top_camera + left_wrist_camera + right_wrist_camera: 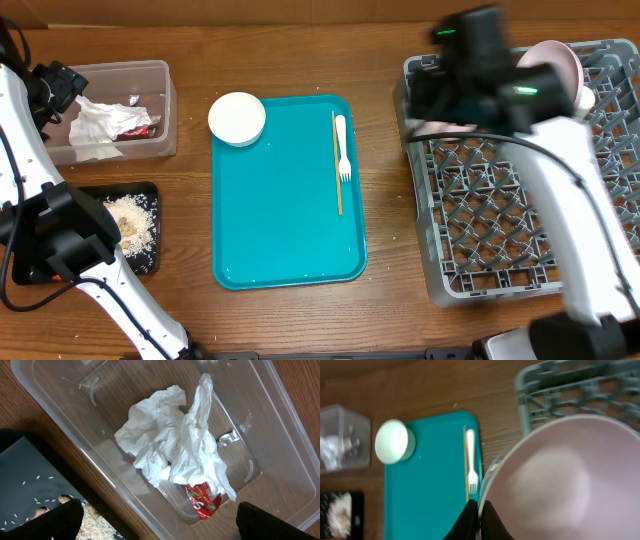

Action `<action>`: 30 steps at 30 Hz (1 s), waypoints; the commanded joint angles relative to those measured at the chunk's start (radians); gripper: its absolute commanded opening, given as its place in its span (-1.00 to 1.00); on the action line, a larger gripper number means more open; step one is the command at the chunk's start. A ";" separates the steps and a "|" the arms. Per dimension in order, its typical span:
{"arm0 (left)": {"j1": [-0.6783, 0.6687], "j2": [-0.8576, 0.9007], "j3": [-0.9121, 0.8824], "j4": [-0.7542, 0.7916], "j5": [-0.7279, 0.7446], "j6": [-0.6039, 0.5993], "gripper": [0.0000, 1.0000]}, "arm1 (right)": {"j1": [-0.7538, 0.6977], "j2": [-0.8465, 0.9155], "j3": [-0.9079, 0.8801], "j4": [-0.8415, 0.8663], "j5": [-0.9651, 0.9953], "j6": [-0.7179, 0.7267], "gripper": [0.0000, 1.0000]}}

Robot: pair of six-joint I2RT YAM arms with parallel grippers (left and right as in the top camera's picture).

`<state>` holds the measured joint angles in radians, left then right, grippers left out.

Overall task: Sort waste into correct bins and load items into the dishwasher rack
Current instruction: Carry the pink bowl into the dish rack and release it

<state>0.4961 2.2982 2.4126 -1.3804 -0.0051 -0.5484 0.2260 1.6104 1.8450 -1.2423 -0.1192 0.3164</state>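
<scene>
Now the right gripper (479, 516), jaws clamped on the rim of the pale pink bowl, holds it over the dishwasher rack (500, 210) at the desk's far right corner; next it likely must seat it upright between pegs. The left gripper (159, 522), jaws apart, hovers above the clear tub (280, 425)

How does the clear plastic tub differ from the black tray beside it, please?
The clear tub is see-through and deep-walled; the black tray is opaque and shallow. The clear tub holds crumpled white napkins and a red wrapper; the black tray holds beige food scraps. Both are rectangular and sit on the wooden table.
</scene>
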 commanded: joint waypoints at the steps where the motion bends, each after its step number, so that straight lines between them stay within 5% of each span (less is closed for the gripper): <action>1: -0.006 -0.013 -0.003 0.001 -0.013 -0.006 1.00 | -0.171 -0.103 0.026 -0.051 -0.115 0.020 -0.92; 9: -0.006 -0.013 -0.003 0.001 -0.013 -0.006 1.00 | -0.650 -0.129 -0.009 -0.120 -0.716 -0.197 -0.92; 14: -0.006 -0.013 -0.003 0.001 -0.013 -0.006 0.99 | -0.866 -0.129 -0.125 -0.125 -0.905 -0.330 -0.92; 20: -0.006 -0.013 -0.003 0.001 -0.013 -0.006 0.99 | -0.948 -0.128 -0.323 -0.047 -1.070 -0.451 -0.92; 30: -0.006 -0.013 -0.003 0.001 -0.013 -0.006 1.00 | -0.953 -0.110 -0.694 0.420 -1.357 -0.447 -0.92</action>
<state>0.4961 2.2982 2.4126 -1.3804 -0.0051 -0.5484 -0.7258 1.4960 1.2072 -0.8814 -1.3422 -0.1127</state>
